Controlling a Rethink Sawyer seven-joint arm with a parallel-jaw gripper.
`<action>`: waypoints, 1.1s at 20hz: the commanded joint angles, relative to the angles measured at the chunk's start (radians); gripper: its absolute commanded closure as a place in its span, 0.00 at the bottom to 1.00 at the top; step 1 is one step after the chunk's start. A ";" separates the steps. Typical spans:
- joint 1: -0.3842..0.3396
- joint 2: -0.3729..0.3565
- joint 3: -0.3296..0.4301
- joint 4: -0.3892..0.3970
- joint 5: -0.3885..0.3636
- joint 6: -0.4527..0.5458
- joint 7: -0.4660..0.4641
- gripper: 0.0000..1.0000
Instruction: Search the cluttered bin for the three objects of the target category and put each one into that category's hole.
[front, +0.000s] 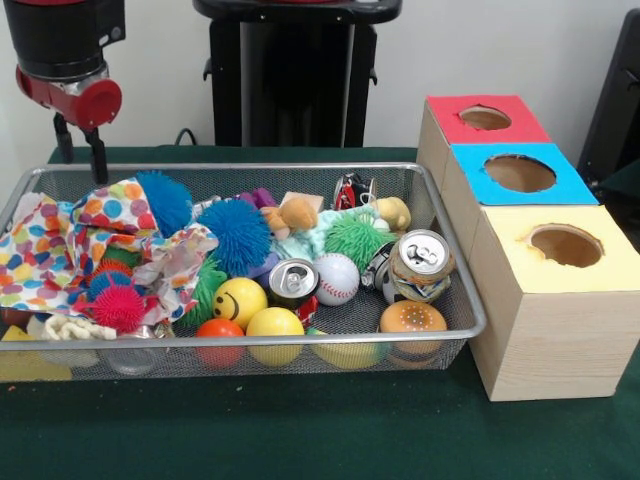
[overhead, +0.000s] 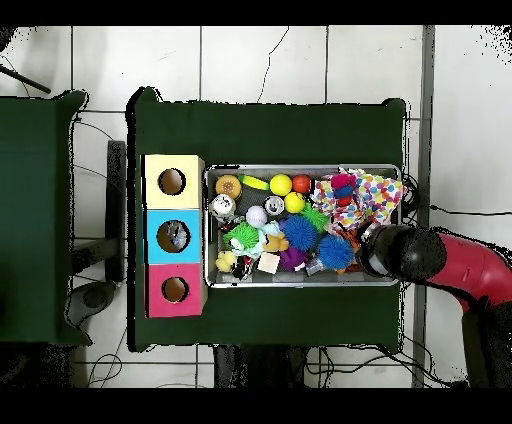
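While the arm (front: 68, 55) comes down from the top-left of the front view, only its black and red wrist end shows properly, with the gripper (front: 82, 150) hanging over the wire bin, just inside its far-left corner. Two thin dark prongs poke down there, one ending right at the bin's rim, and they're spread apart. It's not grasping anything as far as I can see. From overhead the bulky red and black arm covers the gripper completely, sitting over the bin's short end on the side away from the boxes.

The bin itself is packed. A polka-dot cloth (front: 60, 250) is bunched up at the gripper's end and buries some spiky balls, so only bits of pink and blue poke out. In the middle there's a blue spiky ball (front: 236, 232), a green spiky ball (front: 356, 238), a baseball (front: 336, 278), a smiley yellow ball (front: 239, 300) and two drink cans (front: 421, 265), one upright, one half sunk in the pile. A burger toy (front: 412, 322) sits by the near rim.

Beside the bin's other short end are three boxes in a row, each with a round hole on top: red box (front: 485, 118), blue box (front: 518, 173), yellow box (front: 565, 245). Overhead, something small shows inside the blue one's hole, too tiny to make out.
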 joint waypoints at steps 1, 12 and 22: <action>-0.002 0.010 0.080 0.011 -0.075 0.045 -0.259 0.00; -0.018 0.123 0.124 -0.054 -0.133 -0.039 -0.273 0.00; -0.037 0.215 0.203 -0.119 -0.175 -0.037 -0.316 0.00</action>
